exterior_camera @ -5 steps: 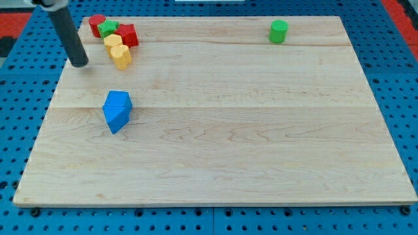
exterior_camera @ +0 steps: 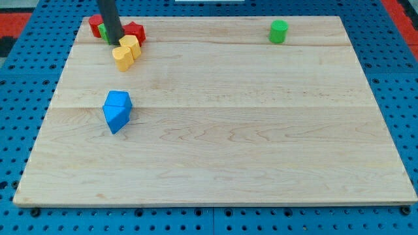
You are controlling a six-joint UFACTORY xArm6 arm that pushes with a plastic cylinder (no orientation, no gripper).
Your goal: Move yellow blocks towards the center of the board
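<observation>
The two yellow blocks [exterior_camera: 126, 53] are found touching each other near the board's [exterior_camera: 261, 163] top-left corner, well away from its centre. My tip [exterior_camera: 115, 41] is right at their upper-left edge; no claw is fitted, so nothing gets gripped. Just behind the yellows, a red block [exterior_camera: 135, 31], another red [exterior_camera: 96, 25] and a mostly hidden green one [exterior_camera: 104, 32] are crowded together. A blue block [exterior_camera: 117, 110] sits below the yellows, and a green cylinder [exterior_camera: 278, 31] is off to the right.
</observation>
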